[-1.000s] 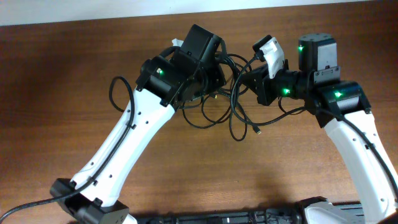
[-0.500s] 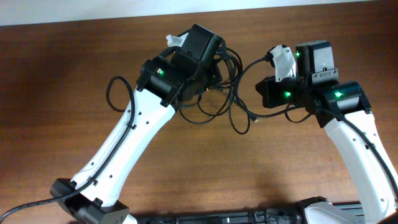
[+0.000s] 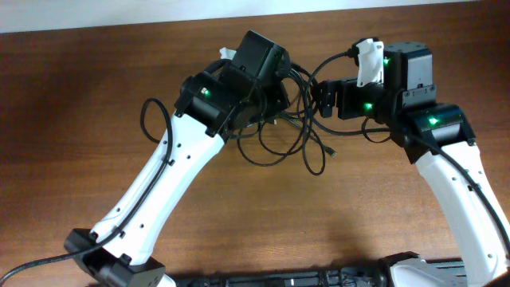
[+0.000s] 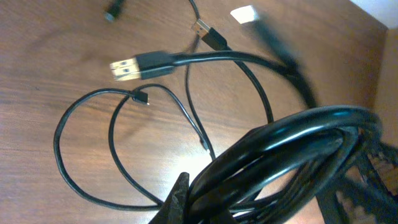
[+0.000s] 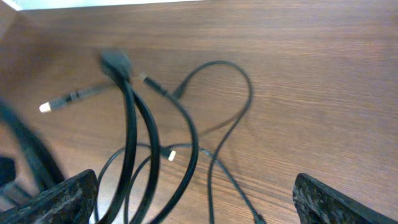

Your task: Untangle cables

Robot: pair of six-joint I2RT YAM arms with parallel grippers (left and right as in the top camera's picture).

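Cables [image 4: 292, 149]: a black coil of several turns, lifted off the wood. It is pinched at the left pincer [image 4: 180, 199], whose fingers are pressed together on it. Just past its tips, thinner strands trail onto the table [image 4: 43, 62] in two slack loops. Beyond those lies a USB-A plug [image 4: 127, 67] with its metal shell showing. A smaller metal plug [image 4: 208, 32] lies farther out, and a tiny plug [image 4: 142, 98] ends the thin loop.

Right pincer [image 5: 196, 190]: fingers wide apart, nothing between them. It hovers over more thin loops and a white-tipped plug [image 5: 171, 155].

The two pincers are near each other, with the tangle strung between and under them. The table's far edge runs close beyond both, with a pale wall [image 3: 80, 9] behind it. There is open wood to the right pincer's right and wide bare wood on the near side of both. Plug markings are too small to read.
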